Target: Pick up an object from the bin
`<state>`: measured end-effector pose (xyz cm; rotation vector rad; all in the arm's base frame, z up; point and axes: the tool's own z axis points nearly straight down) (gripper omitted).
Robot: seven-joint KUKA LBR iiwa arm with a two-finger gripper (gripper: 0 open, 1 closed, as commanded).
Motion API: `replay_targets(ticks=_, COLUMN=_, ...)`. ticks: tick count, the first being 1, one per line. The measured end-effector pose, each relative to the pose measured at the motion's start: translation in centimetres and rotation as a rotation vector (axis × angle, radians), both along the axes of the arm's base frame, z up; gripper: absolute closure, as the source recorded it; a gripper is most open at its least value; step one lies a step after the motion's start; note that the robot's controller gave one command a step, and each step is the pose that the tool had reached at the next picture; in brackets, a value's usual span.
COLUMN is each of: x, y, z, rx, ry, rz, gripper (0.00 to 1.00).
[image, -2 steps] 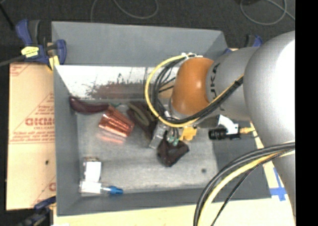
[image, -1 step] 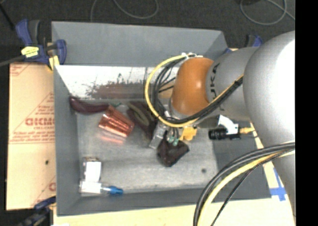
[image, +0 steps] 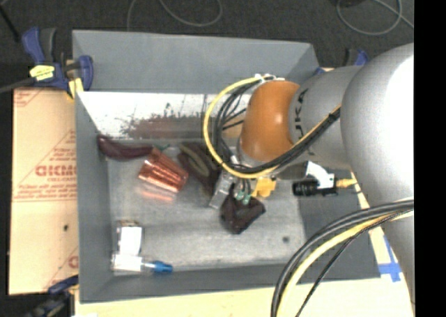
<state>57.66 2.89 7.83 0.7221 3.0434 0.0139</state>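
Slippage seems the likeliest failure: the gripper, open or closed I cannot tell, hangs just over a dark maroon lump right of centre on the bin floor, so an off-centre bite might drop it.

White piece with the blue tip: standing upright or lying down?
Lying down: the white piece rests flat on the bin floor in the near-left corner, its blue tip pointing sideways along the floor.
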Motion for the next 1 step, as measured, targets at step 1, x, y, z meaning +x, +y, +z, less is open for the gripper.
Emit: replay_targets(ticks=1, x=0.0, y=0.0, z=0.0, rx=0.0, ry=0.0, rz=-0.001, gripper=1.0)
